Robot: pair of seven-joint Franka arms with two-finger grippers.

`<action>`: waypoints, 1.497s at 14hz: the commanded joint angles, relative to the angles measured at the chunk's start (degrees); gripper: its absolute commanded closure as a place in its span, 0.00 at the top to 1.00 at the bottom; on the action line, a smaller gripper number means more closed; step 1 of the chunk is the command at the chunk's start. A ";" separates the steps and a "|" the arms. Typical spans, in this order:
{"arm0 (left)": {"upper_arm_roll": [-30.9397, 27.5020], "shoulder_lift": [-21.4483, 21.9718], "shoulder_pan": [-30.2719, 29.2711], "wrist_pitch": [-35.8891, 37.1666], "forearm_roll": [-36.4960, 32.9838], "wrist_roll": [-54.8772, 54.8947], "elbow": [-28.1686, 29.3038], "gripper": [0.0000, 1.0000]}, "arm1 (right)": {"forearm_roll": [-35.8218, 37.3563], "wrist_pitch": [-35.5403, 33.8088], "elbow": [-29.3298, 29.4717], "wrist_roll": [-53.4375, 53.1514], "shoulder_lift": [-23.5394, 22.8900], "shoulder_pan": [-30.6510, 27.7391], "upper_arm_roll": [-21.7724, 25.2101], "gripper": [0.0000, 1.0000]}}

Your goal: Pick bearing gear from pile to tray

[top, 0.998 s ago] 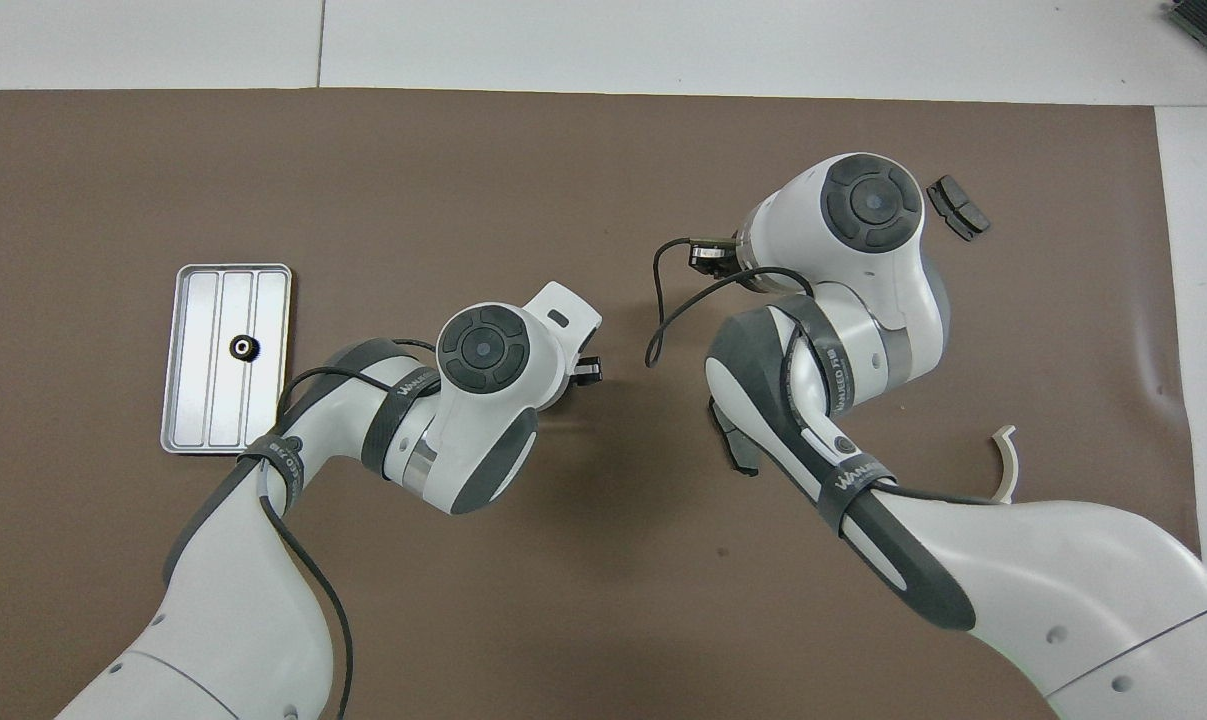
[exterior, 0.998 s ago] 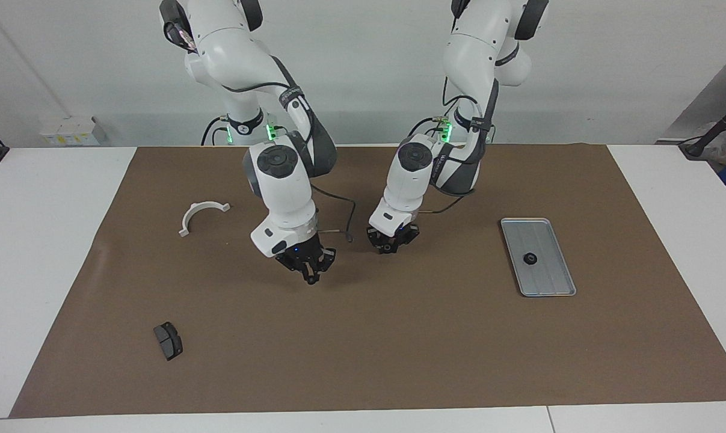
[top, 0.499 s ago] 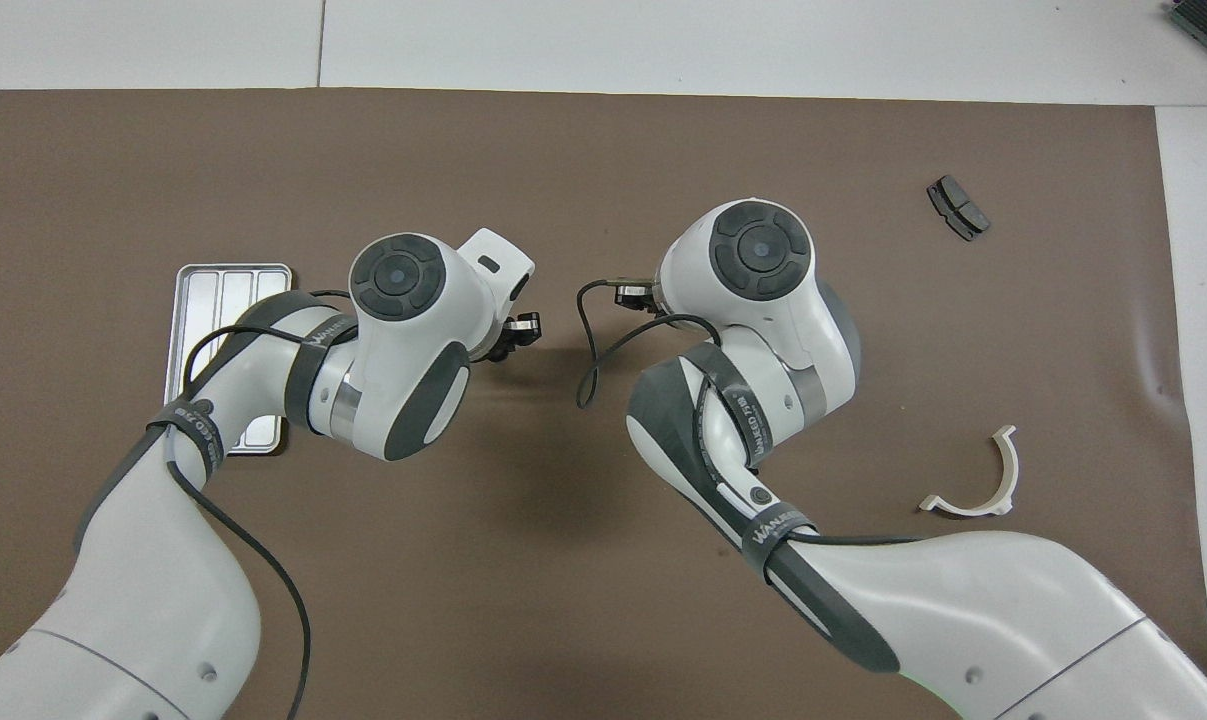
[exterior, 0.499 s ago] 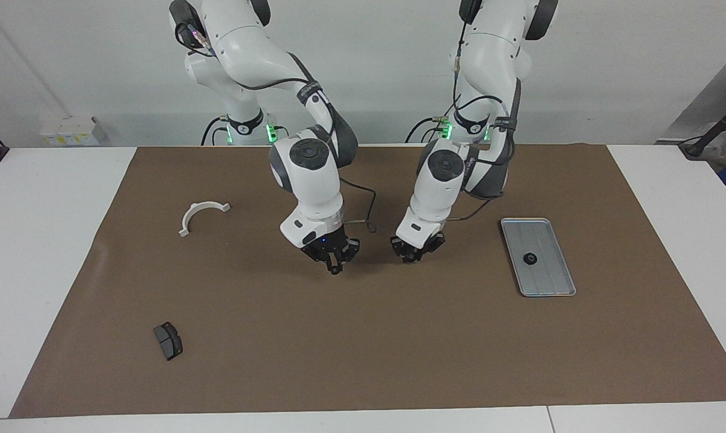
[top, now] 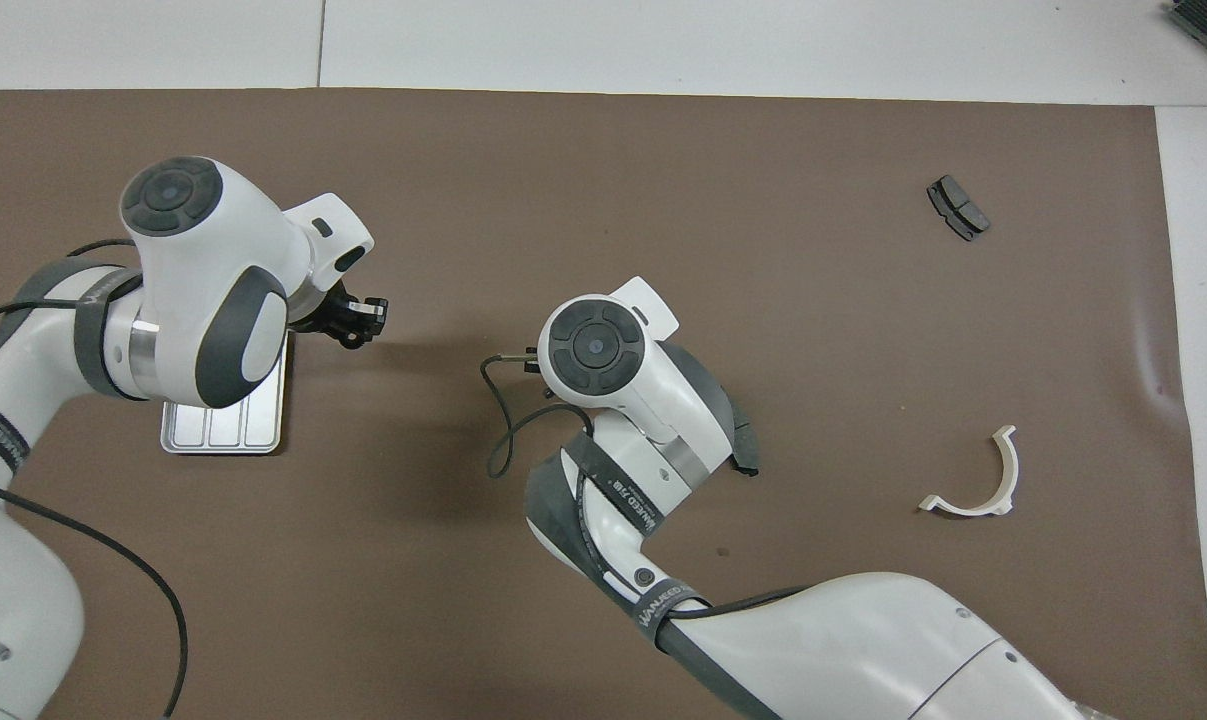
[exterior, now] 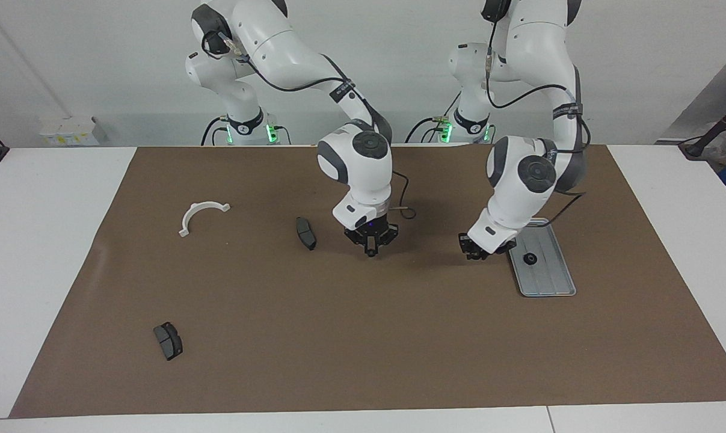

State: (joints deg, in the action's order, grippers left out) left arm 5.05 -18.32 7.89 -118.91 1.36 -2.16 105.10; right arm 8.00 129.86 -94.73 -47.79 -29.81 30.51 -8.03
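Observation:
The silver ridged tray (exterior: 549,276) lies toward the left arm's end of the table with one small black gear (exterior: 529,258) in it. In the overhead view the left arm covers most of the tray (top: 225,435) and hides the gear. My left gripper (exterior: 476,255) hangs low just beside the tray's edge, on the side toward the table's middle; it also shows in the overhead view (top: 361,325). My right gripper (exterior: 372,251) is partly closed, low over the middle of the mat. Of the pile I see two dark brake pads (exterior: 306,233) (exterior: 168,340) and a white curved bracket (exterior: 201,214).
A brown mat (exterior: 363,337) covers the table. In the overhead view one brake pad (top: 958,207) lies far from the robots toward the right arm's end, the bracket (top: 973,480) lies nearer, and the second pad (top: 745,455) peeks from under the right arm.
Both arms swung toward the left arm's end of the table. The left gripper went from the middle to beside the tray. The right arm's move uncovered a brake pad.

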 commanded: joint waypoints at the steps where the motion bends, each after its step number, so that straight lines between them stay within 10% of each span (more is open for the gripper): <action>1: 0.48 1.62 -4.53 2.19 -0.21 9.86 1.95 0.17 | 1.14 0.92 -1.59 -1.87 -0.42 1.04 -0.05 0.00; 4: 0.39 2.67 -9.81 2.11 -0.30 20.85 4.32 0.17 | 1.14 0.75 -2.83 -1.96 -0.34 1.57 -0.05 0.27; 6: 0.39 3.28 -12.97 1.76 -0.30 27.27 5.73 0.17 | 1.14 0.83 -2.40 -1.96 -0.33 1.40 -0.05 0.87; 7: 0.39 3.64 -14.38 1.49 -0.30 29.91 6.26 0.17 | 1.14 0.92 -2.13 -1.96 -0.33 0.87 -0.05 1.00; 16: 0.31 3.81 -17.21 1.49 -0.48 34.86 6.88 0.57 | 0.17 -0.05 -11.42 8.91 15.20 -12.65 -0.05 1.00; 21: 0.48 3.81 -13.26 1.32 -0.39 28.21 6.00 0.57 | -1.57 -5.22 -13.20 18.40 22.06 -21.62 -0.14 1.00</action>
State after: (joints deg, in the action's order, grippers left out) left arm 5.78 -16.29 -7.87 -117.33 1.35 30.29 109.91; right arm 7.98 126.14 -105.56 -33.32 -11.30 11.93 -7.31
